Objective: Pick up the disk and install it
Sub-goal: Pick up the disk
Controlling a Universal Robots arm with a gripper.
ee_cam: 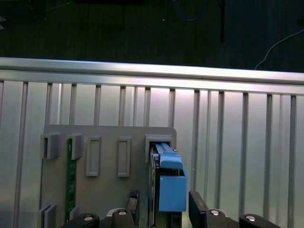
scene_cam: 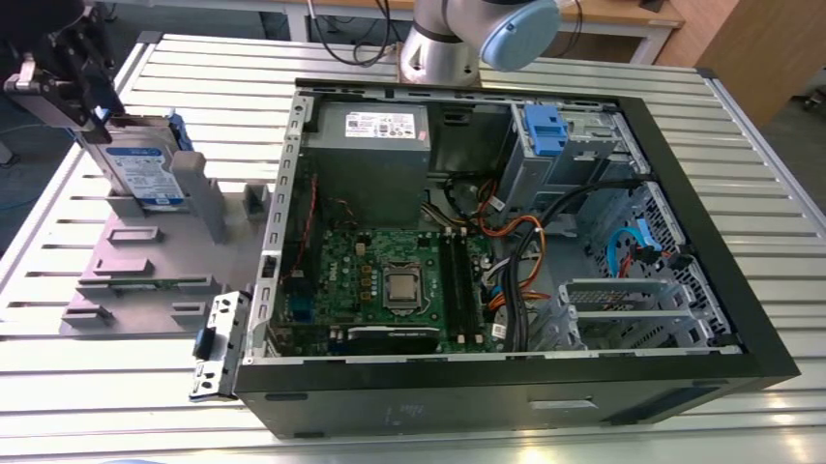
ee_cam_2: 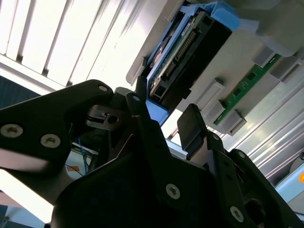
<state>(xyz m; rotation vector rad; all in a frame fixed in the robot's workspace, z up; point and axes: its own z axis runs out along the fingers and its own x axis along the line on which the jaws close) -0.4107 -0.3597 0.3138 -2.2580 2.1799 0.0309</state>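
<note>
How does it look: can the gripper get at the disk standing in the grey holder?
Probably yes. The gripper sits right above the disk, its fingers open on either side, and nothing lies between them. The grey holder leaves its top free.

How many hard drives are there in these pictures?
1. The disk stands upright in the grey holder at the exterior view's left, beside the open computer case, with the end effector at its top. The case's bays may hide more.
</note>
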